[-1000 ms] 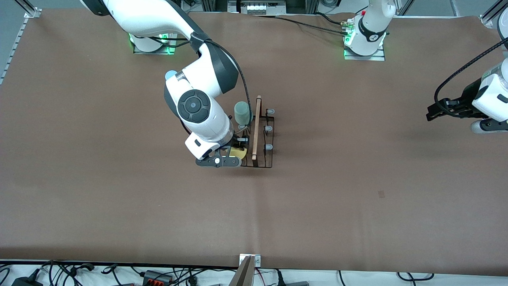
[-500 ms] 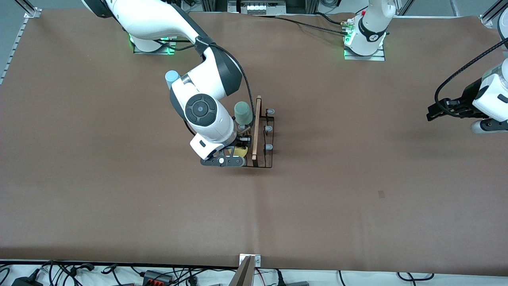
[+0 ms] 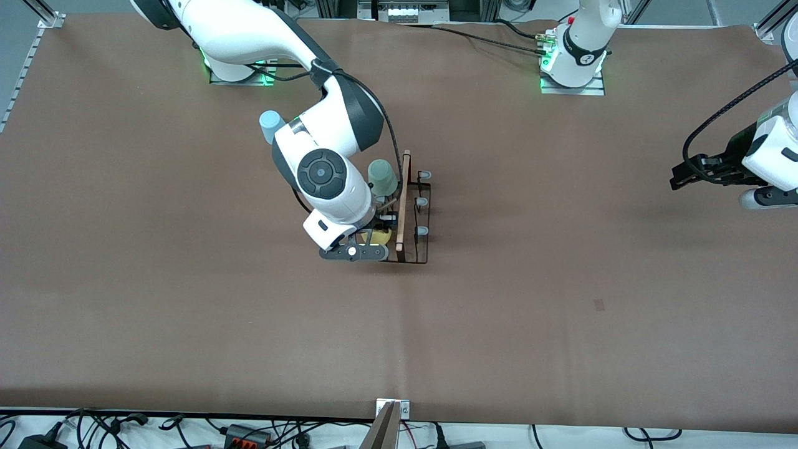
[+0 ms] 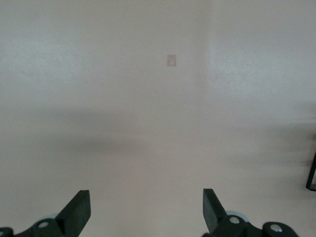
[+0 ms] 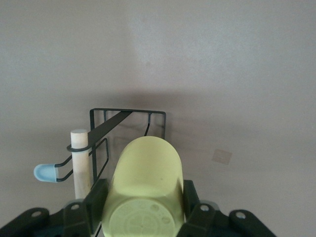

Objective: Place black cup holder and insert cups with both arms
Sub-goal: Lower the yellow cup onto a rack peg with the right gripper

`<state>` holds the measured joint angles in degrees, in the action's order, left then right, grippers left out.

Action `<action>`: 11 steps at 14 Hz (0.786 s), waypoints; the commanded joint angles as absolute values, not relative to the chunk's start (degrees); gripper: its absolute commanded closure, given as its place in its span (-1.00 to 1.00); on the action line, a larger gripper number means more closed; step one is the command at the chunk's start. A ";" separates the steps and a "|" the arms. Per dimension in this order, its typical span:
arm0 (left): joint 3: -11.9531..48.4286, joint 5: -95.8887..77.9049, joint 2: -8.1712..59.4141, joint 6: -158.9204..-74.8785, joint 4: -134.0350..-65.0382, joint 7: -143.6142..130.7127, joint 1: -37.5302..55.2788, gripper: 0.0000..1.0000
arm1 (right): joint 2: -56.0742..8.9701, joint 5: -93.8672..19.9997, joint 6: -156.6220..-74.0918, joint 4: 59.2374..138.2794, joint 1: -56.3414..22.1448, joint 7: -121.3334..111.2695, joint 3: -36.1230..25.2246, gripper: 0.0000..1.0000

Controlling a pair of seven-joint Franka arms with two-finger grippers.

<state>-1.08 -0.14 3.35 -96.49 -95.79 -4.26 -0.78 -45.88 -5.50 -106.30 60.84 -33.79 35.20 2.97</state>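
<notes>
Clamping the yellow cup [image 5: 147, 185] upside down between both fingers, your right pincer [image 3: 373, 239] hangs over the black cup holder [image 3: 411, 212], at the end of the rack nearest the front camera. The move turns on one relation: the free peg lies at about 3 o'clock from the cup in the front view, just short of the wooden rod [image 3: 402, 201], which runs from 12 to 6 o'clock. The mint green cup [image 3: 381, 177] already sits on a peg at 12 o'clock from the pincer; the light blue cup [image 3: 270, 125] stands on the desk [image 3: 561, 324] at about 10 o'clock. Your left pincer [image 4: 145, 212] waits spread and empty, well apart at the left arm's end. Against a second ago, the right pincer has slid a little toward the rod.
</notes>
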 commanded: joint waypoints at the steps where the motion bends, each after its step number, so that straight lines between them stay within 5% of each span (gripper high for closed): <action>1: -0.97 0.62 3.08 -96.94 -95.98 -3.16 -1.05 -1.00 | -46.84 -5.27 -107.40 60.64 -33.84 35.33 3.34 0.44; 6: -0.97 0.53 3.08 -96.94 -95.98 -3.16 -1.05 -1.00 | -48.51 -5.27 -110.12 60.64 -33.93 35.25 3.34 0.38; 7: -0.97 0.53 3.08 -96.94 -95.89 -3.16 -1.05 -1.00 | -48.78 -5.27 -110.74 60.64 -33.93 35.33 3.34 0.00; 8: -0.97 0.61 3.08 -96.94 -95.89 -3.16 -1.05 -1.00 | -48.95 -5.10 -110.92 60.64 -33.93 36.03 3.34 -0.99; 11: -0.97 0.53 3.08 -96.94 -95.98 -3.16 -1.05 -1.00 | -47.21 -4.92 -110.04 60.21 -33.31 35.86 2.99 -1.00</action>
